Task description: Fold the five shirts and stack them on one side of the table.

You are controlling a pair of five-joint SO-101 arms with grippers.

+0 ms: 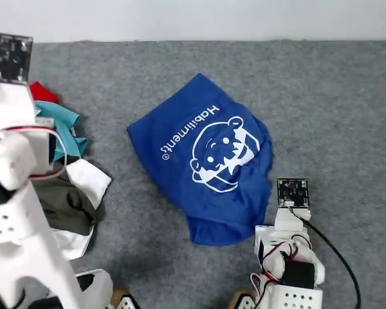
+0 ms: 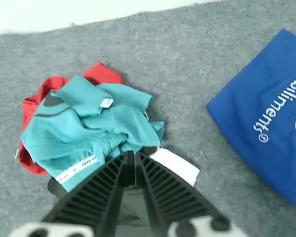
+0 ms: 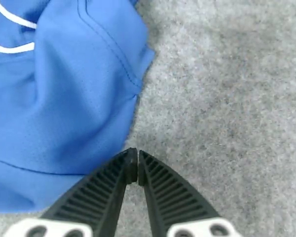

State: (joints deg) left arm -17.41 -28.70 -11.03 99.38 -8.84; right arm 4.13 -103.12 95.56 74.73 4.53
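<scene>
- Blue shirt (image 1: 202, 161): printed, rumpled, lying mid-table on the grey mat (image 1: 328, 96).
- Loose heap, left arm's side: teal shirt (image 2: 89, 128) over red shirt (image 2: 32, 106); white shirt (image 1: 87, 180) and dark shirt (image 1: 61, 203) alongside.
- Left gripper (image 2: 133, 160): jaws pressed together, empty, above the heap.
- Right gripper (image 3: 134, 160): jaws pressed together, empty, just beside the blue shirt's edge.

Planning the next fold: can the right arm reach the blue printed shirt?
Probably yes: the shut right gripper sits beside the edge of the blue printed shirt on the grey felt table, nothing between.
</scene>
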